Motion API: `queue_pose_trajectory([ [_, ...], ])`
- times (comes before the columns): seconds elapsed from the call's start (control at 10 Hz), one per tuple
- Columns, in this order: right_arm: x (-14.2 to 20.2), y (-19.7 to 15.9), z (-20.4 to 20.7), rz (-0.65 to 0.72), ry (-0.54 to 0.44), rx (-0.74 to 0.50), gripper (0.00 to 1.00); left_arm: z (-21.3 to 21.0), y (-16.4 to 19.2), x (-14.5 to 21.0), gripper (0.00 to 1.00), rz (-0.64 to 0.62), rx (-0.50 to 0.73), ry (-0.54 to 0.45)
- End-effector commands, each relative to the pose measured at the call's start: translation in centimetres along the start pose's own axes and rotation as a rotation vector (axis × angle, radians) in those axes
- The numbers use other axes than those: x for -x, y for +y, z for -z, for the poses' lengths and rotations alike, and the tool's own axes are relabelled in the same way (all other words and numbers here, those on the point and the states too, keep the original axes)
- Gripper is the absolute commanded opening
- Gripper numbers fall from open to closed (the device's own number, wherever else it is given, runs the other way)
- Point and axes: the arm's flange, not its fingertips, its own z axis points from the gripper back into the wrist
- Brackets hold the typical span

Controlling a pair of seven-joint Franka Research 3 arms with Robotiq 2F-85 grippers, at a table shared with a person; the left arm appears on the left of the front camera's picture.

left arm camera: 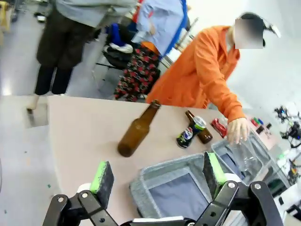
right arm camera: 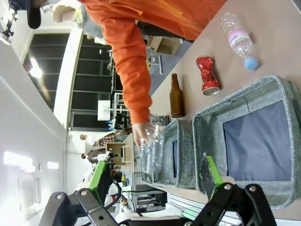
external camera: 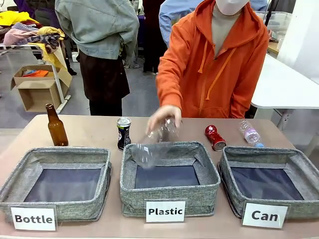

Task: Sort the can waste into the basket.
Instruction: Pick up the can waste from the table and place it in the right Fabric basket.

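Nothing of the can sorting is done yet, as far as I can see. The Can basket [external camera: 300,211] shows a bare dark floor, and both cans are out on the table [external camera: 89,130]. The person's hand [external camera: 163,115] is busy with something else: it is closed over the top of a clear plastic bottle [external camera: 151,148], holding it above the far rim of the Plastic basket [external camera: 130,196]. Just beside that hand, on the robot's left of it, the black can [external camera: 123,133] stands upright. On the hand's other side, farther off, the red can [external camera: 215,138] lies on its side, close behind the Can basket's far rim. The left gripper [left arm camera: 157,172] and the right gripper [right arm camera: 155,176] both have their jaws spread wide with nothing between them — well short of either can. So I'd judge the whole job is left: both cans to be picked up and dropped in.
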Motion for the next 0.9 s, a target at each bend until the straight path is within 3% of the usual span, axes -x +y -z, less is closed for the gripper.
queue_pose_trajectory([
  [0.0,-0.3,0.1,0.0,-0.026,-0.011,-0.022,1.0,5.3,-5.1,1.2,1.0,0.115,0.071,0.108],
  [0.3,-0.3,0.1,0.0,-0.026,-0.011,-0.022,1.0,13.2,-12.5,2.0,1.0,0.347,0.18,0.321],
  [0.4,-0.3,0.1,0.0,-0.026,-0.011,-0.022,1.0,14.9,-14.5,2.7,1.0,0.404,0.179,0.341],
  [0.6,-0.3,0.1,0.0,-0.026,-0.011,-0.022,1.0,18.7,-18.3,4.7,1.0,0.546,0.206,0.323],
  [0.7,-0.3,0.1,0.0,-0.026,-0.011,-0.022,1.0,20.4,-19.5,5.5,1.0,0.614,0.194,0.261],
  [0.8,-0.3,0.1,0.0,-0.026,-0.011,-0.022,1.0,22.4,-20.6,6.8,1.0,0.689,0.298,0.258],
])
